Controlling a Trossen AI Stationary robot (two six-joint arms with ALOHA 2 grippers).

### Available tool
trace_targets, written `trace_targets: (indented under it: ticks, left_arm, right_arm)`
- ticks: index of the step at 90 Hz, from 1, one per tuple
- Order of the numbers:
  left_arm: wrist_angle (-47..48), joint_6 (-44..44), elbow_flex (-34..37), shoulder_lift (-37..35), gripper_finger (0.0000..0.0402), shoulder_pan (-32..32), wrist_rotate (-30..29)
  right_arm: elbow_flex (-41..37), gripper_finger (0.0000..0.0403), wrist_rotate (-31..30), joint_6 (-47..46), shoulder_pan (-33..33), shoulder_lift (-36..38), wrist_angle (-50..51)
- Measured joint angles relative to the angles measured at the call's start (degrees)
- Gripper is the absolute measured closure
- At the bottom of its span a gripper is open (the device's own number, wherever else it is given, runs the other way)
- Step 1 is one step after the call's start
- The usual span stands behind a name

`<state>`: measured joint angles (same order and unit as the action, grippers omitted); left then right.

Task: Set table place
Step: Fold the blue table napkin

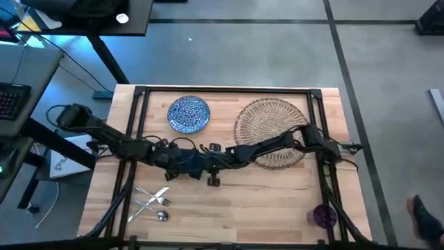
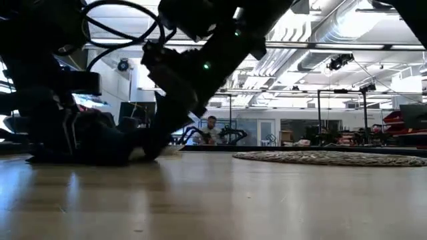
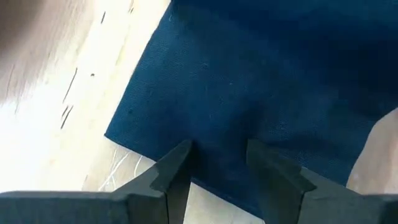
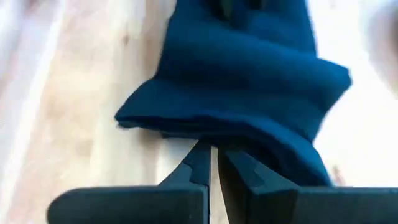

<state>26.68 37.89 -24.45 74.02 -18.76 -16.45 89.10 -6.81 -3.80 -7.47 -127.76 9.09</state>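
Napkin mostly hidden from above: both arms cross over it at mid-table, only dark cloth showing between them. The wrist views give it properly. Left wrist view: flat navy cloth on the wood, one corner clear, left gripper with fingers apart, tips set on the cloth near its edge, nothing between them. Right wrist view: cloth bunched in folds, right gripper with fingers drawn nearly together at a fold's edge; whether they pinch cloth, cannot tell.

Count on the table: one blue speckled plate near the far edge, left of centre; one round woven placemat near the far edge toward the right, partly covered by the right arm; one purple cup by the near right corner, half behind the frame rail; cutlery toward the near left corner, pieces overlapping, number unclear.

Low view: arms in silhouette, placemat edge-on as a thin band; plate, cup, cutlery not visible. A person shows far back in the room.
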Motion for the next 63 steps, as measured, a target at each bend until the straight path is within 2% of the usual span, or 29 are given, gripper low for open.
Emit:
trace_targets:
  ticks: [35, 50, 63]
  left_arm:
    - [-0.1, 0.4, 0.0, 0.0, 0.0265, 0.0, 0.2]
    - [-1.6, 0.0, 0.1, 0.1, 0.0265, 0.0, 0.3]
    - [-1.7, 0.0, 0.1, 0.2, 0.0265, 0.0, 0.6]
  right_arm:
    - [0.0, 0.0403, -0.2, 2.8, 2.6, 0.0, -5.1]
    - [0.0, 0.0403, -0.2, 5.2, 3.0, 0.0, -10.3]
    - [0.0, 0.0403, -0.2, 5.6, 3.0, 0.0, -10.3]
